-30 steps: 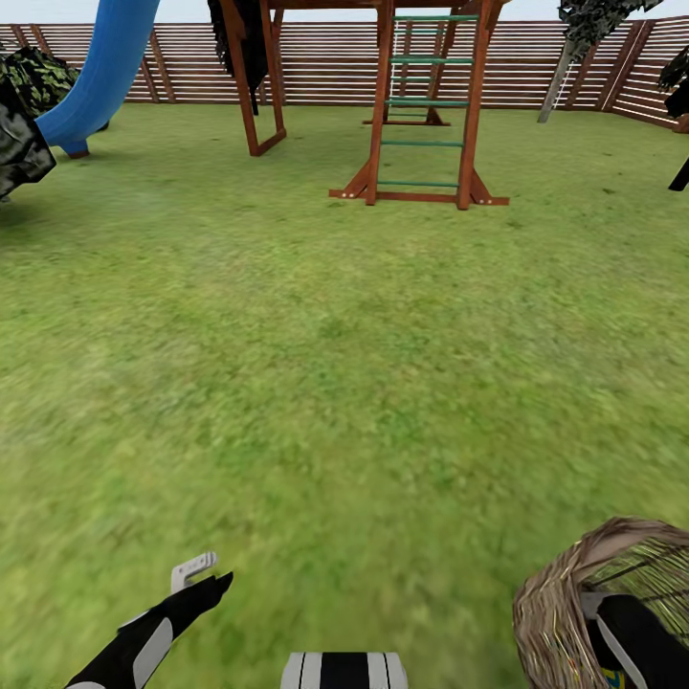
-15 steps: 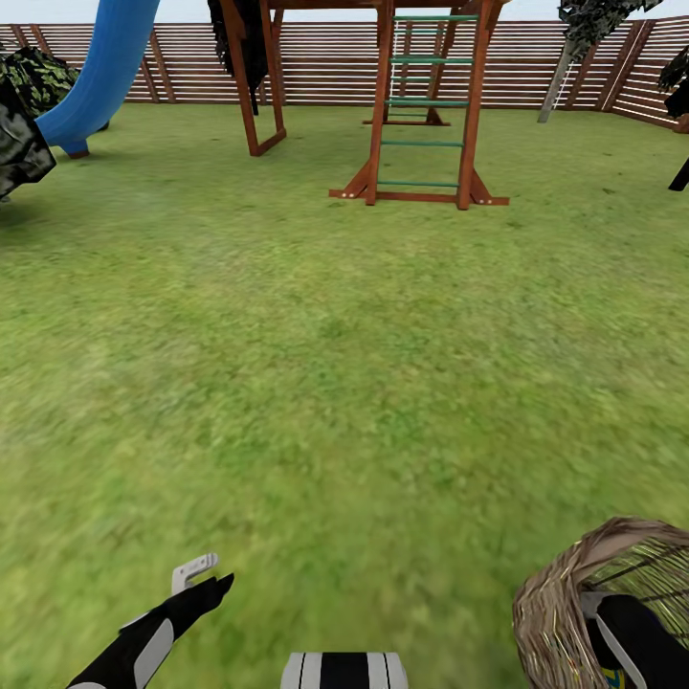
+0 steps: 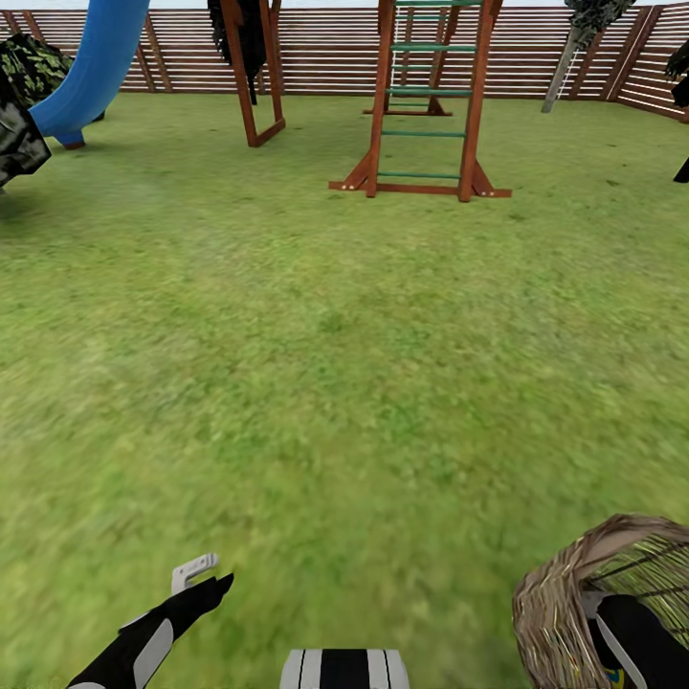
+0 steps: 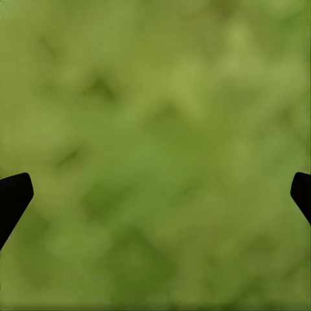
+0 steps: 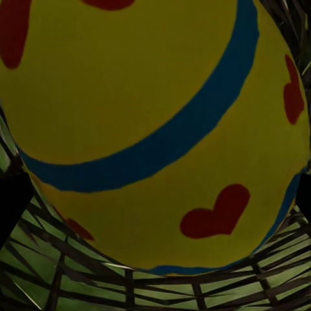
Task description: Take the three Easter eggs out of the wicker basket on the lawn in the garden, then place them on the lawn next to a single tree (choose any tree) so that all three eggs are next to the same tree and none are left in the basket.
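While head camera is looking down over lawn (image 3: 344, 383), left gripper (image 3: 203, 572) is hovering low above grass, right arm is reaching down inside wicker basket (image 3: 555, 612) at near right. Play tower (image 3: 421, 105), blue slide (image 3: 91, 67), fence (image 3: 325, 57) standing far off. Left wrist: fingertips (image 4: 14, 197) are sitting spread wide over grass. Right wrist: Easter egg (image 5: 155, 129) is looming between dark tips inside weave; grip state cannot tell.

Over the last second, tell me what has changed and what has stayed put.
The camera tipped down slightly: the play tower, slide and fence slid up the head view. The left gripper over the grass and the right arm in the basket kept their places.
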